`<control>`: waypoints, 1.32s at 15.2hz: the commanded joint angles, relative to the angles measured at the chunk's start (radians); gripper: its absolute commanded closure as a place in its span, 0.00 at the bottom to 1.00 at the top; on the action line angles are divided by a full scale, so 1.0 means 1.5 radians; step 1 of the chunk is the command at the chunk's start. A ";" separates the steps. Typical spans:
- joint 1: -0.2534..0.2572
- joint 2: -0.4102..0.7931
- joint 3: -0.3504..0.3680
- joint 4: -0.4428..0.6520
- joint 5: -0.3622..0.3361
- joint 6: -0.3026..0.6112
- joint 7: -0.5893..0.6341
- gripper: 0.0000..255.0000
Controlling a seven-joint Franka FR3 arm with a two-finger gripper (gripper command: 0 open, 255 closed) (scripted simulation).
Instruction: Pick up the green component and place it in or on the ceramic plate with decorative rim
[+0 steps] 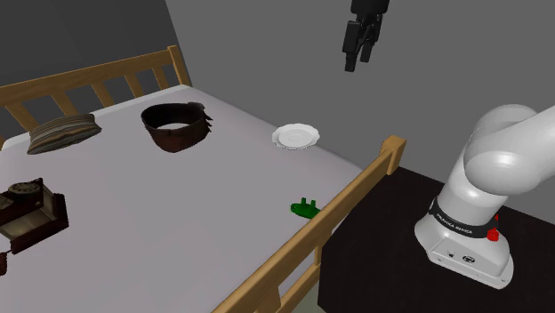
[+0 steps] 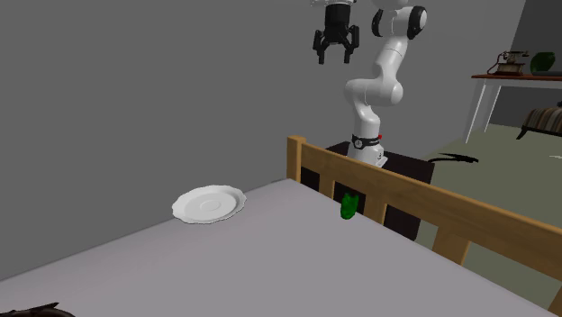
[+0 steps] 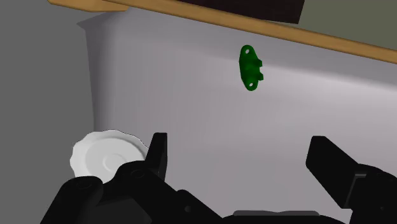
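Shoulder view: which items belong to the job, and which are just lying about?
Job: green component; white plate; gripper, jaws open.
Lying about: dark brown basket; striped cushion; old telephone.

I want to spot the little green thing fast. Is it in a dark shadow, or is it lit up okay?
Shoulder view: the green component looks dark, lying by the wooden rail on the softly, evenly lit bed surface. Second exterior view: it is dim too, right against the rail. Wrist view: it looks dark as well, with no strong shadow beside it.
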State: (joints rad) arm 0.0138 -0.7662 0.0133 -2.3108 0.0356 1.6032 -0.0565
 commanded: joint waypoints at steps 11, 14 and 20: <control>0.027 0.021 0.054 -0.197 0.034 0.218 0.036 0.00; 0.037 0.050 0.072 -0.242 0.046 0.292 0.047 0.00; 0.055 0.147 0.112 -0.307 0.068 0.454 0.071 0.00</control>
State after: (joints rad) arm 0.0907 -0.5858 0.1663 -2.7578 0.1306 2.2277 0.0387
